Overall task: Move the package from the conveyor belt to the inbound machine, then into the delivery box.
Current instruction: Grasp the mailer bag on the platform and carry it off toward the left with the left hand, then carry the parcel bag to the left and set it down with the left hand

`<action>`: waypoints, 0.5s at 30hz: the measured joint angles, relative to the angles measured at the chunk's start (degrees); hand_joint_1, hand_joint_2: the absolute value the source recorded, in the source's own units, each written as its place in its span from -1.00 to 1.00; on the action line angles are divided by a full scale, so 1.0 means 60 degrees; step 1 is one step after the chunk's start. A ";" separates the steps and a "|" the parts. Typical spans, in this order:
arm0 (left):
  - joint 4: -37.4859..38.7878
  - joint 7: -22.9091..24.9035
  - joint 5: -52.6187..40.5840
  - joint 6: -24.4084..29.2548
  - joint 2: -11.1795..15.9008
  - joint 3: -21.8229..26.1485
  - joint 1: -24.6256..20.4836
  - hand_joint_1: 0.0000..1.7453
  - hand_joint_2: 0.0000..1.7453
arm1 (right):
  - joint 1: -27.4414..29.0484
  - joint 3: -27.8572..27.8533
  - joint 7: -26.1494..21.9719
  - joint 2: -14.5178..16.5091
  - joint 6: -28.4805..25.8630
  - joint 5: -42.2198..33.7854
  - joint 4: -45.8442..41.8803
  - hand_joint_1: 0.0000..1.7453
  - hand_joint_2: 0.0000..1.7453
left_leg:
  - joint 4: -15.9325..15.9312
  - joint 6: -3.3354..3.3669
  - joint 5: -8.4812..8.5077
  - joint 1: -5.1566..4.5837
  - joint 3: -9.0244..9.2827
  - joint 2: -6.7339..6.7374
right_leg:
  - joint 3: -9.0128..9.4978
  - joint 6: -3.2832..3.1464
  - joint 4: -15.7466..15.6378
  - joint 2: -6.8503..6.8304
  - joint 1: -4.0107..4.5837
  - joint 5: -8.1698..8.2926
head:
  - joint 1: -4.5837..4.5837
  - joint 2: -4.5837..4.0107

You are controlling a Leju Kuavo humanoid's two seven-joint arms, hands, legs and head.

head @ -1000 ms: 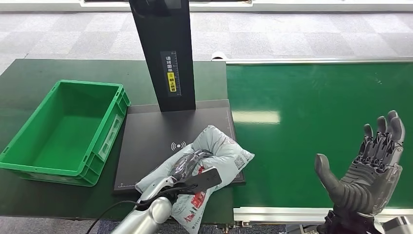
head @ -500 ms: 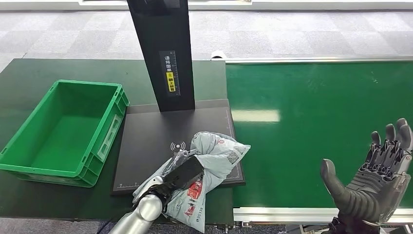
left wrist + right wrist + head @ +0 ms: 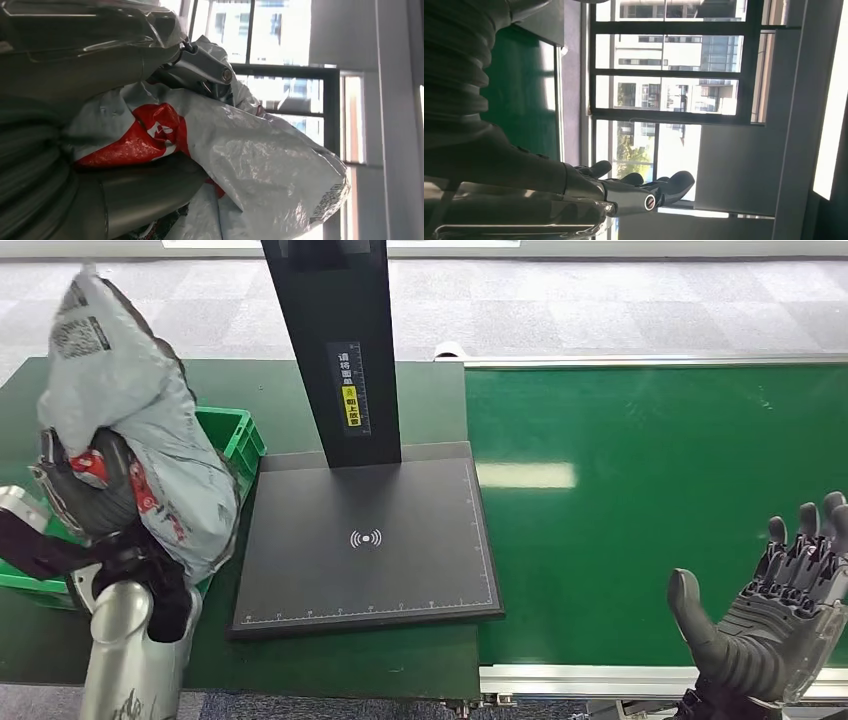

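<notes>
the left robot hand has the package clamped and lifted, long axis pointing toward 12 o'clock, right over the green delivery box, while the right robot hand sits open by the conveyor belt.

Dark green desk carrying a green crate near its left edge and a black scanner base plate with upright black column at its right edge, adjoining the green conveyor belt.
</notes>
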 joint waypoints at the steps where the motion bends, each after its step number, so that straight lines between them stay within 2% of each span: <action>1: 0.0398 0.0237 -0.0254 0.0015 0.0153 0.0356 -0.0421 1.00 1.00 | -0.0020 0.0014 0.0011 -0.0023 -0.0001 -0.0062 0.0031 -1.00 1.00 | 0.0000 -0.0001 0.0006 0.0000 0.0001 -0.0001 | 0.0000 -0.0003 0.0000 0.0000 0.0000 0.0004 | 0.0001 0.0000; 5: 0.2990 0.1437 -0.2370 0.0375 0.0875 0.1410 -0.2251 1.00 1.00 | -0.0165 0.0098 0.0065 -0.0156 -0.0007 -0.0306 0.0192 -1.00 1.00 | 0.0000 -0.0003 0.0025 0.0000 0.0001 0.0006 | -0.0008 -0.0014 0.0006 0.0001 0.0000 0.0023 | 0.0002 0.0000; 9: 0.6018 0.2343 -0.3750 0.0180 0.1509 0.1821 -0.3806 1.00 1.00 | -0.0311 0.0190 0.0154 -0.0258 -0.0088 -0.0443 0.0321 -1.00 1.00 | 0.0001 -0.0006 0.0030 0.0000 0.0000 0.0007 | -0.0013 -0.0017 0.0016 0.0004 0.0001 0.0027 | -0.0001 0.0000; 12: 0.7504 0.2488 -0.3908 0.0053 0.1735 0.1947 -0.4389 0.98 1.00 | -0.0374 0.0233 0.0198 -0.0289 -0.0114 -0.0459 0.0394 -1.00 1.00 | 0.0001 -0.0008 0.0030 0.0000 -0.0009 0.0012 | -0.0024 -0.0018 0.0019 0.0012 0.0000 0.0027 | 0.0002 0.0000; 15: 0.8426 0.2509 -0.3936 0.0032 0.1846 0.2000 -0.4688 0.91 1.00 | -0.0412 0.0247 0.0221 -0.0311 -0.0118 -0.0458 0.0454 -1.00 1.00 | 0.0003 -0.0009 0.0028 -0.0001 -0.0032 0.0013 | -0.0047 -0.0018 0.0019 0.0013 0.0000 0.0027 | 0.0002 0.0000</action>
